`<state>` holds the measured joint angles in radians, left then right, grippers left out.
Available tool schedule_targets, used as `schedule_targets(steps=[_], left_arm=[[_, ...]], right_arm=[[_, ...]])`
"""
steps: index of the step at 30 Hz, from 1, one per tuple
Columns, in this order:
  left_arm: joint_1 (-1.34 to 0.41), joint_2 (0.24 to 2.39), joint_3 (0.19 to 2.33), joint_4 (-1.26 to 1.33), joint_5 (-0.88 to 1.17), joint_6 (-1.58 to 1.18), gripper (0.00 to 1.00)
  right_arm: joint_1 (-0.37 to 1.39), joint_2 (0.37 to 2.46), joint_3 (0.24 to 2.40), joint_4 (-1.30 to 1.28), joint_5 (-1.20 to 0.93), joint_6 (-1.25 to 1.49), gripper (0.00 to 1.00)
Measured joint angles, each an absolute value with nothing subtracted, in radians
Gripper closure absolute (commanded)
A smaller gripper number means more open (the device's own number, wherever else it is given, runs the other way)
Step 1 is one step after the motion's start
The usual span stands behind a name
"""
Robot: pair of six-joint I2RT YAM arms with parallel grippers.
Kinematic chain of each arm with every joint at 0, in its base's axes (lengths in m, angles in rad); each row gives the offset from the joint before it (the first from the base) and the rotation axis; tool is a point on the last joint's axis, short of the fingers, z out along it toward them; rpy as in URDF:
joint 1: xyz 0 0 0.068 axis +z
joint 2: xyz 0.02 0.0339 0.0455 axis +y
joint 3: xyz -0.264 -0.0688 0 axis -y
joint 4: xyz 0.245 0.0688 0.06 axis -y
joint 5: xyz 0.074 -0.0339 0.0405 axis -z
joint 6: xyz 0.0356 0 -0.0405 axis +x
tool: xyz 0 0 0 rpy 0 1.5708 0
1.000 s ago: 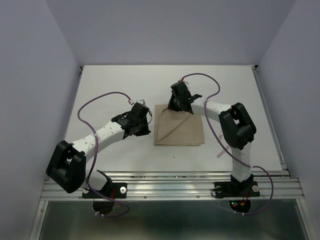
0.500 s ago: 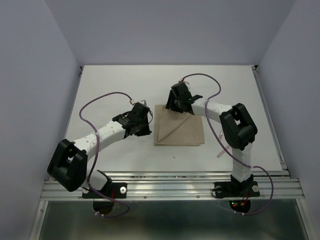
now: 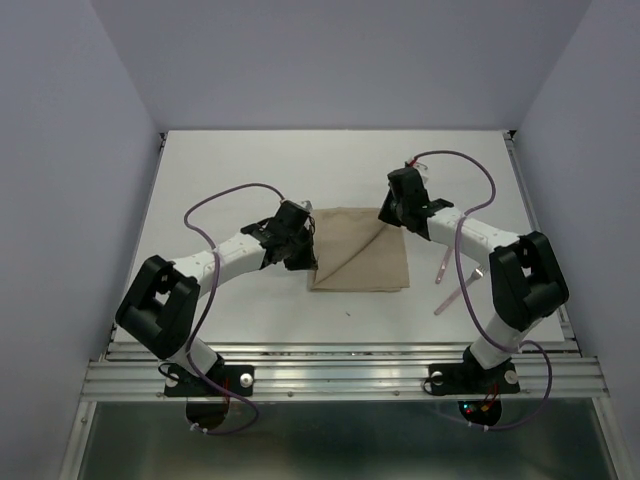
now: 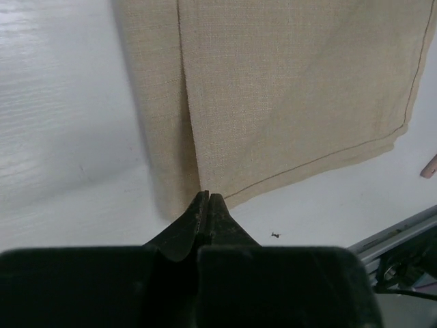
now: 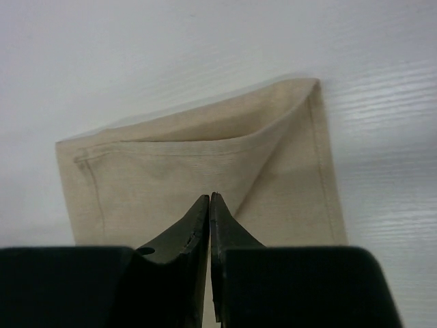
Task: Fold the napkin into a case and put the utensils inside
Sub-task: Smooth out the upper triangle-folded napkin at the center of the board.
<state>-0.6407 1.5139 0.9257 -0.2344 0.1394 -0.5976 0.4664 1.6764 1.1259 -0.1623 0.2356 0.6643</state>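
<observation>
**Half done at most: cloth folded, cutlery not yet in**

The plain beige-tan cloth napkin [image 3: 360, 255] lies flat at the centre of the top view. It is folded into a squarish pad with one diagonal flap, not a narrow case.

The two thin pink-handled utensils [image 3: 441, 270] lie on the white table [image 3: 230, 160] to its right, apart from the cloth.

The left gripper [image 3: 303, 238] sits at the napkin's left edge, jaws pressed together; I cannot tell whether it pinches cloth. The right gripper [image 3: 392, 207], at the upper right corner, is pressed together too, nothing visible between.

By my reckoning, further folding and loading both remain.
</observation>
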Motion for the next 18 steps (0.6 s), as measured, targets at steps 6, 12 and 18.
schedule_targets(steps=[6, 12, 18], left_arm=[[-0.648, 1.551, 0.925, -0.204, 0.196, -0.58, 1.0], [-0.648, 1.592, 0.925, -0.177, 0.195, -0.576, 1.0], [-0.648, 1.62, 0.925, -0.177, 0.168, -0.566, 1.0]], right_arm=[[0.394, 1.714, 1.112, -0.187, 0.233, 0.641, 0.92], [0.376, 1.782, 1.156, -0.193, 0.232, 0.618, 0.92], [0.376, 1.856, 1.209, -0.194, 0.227, 0.607, 0.92]])
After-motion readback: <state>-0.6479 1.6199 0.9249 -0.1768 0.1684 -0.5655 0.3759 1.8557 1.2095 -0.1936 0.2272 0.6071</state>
